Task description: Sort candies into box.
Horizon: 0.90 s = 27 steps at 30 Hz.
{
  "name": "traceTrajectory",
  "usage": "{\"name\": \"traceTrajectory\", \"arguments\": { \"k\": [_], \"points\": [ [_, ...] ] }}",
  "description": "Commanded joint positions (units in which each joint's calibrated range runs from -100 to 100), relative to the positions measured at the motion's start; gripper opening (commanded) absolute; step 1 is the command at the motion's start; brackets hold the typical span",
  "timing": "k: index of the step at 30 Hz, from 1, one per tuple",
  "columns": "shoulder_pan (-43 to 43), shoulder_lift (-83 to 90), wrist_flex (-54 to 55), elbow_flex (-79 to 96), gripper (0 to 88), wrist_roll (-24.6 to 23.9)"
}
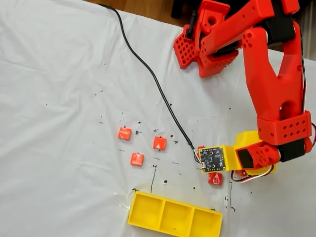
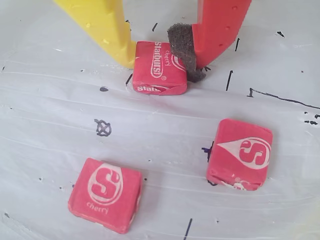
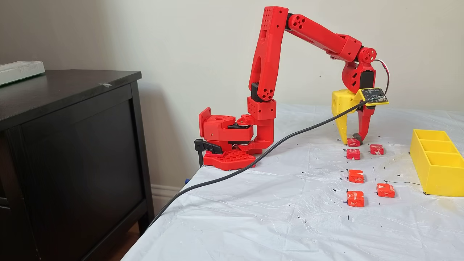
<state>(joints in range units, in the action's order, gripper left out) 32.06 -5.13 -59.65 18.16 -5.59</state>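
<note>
Your two-finger gripper (image 2: 161, 60) is standing at table level with its tips pointing down, and its jaws are closing on a small square red wrapped candy (image 2: 159, 68). In the wrist view the yellow plastic finger (image 2: 105, 27) is touching the candy's left edge, while the grey foam pad (image 2: 182, 47) on the red plastic finger (image 2: 220, 25) is pressing its right edge. The candy is lying flat on the white plastic table cover (image 2: 50, 125).

Two more red wrapped candies are lying just below the gripper in the wrist view, one lower left (image 2: 106, 194) and one lower right (image 2: 241, 154), both apart from the fingers.

In a fixed view, three further candies (image 3: 355, 176) (image 3: 385, 190) (image 3: 355, 199) are sitting farther from the gripper (image 3: 353, 139). The long yellow plastic three-compartment box (image 3: 435, 170) is sitting well to the gripper's right there, with no candy visible in it.
</note>
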Motion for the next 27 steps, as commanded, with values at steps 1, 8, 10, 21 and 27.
{"name": "traceTrajectory", "arguments": {
  "k": [1, 8, 10, 21, 27],
  "points": [
    [0.82, 4.12, -2.20, -2.46, 0.2, 0.20],
    [-1.90, 14.29, -7.44, -6.74, 0.2, 1.90],
    [-3.44, 16.16, -8.50, -8.92, 0.2, 2.54],
    [-14.94, 16.67, -9.48, -25.31, 0.2, 5.62],
    [-17.57, 10.99, -6.37, -30.59, 0.2, 6.54]
  ]
}}
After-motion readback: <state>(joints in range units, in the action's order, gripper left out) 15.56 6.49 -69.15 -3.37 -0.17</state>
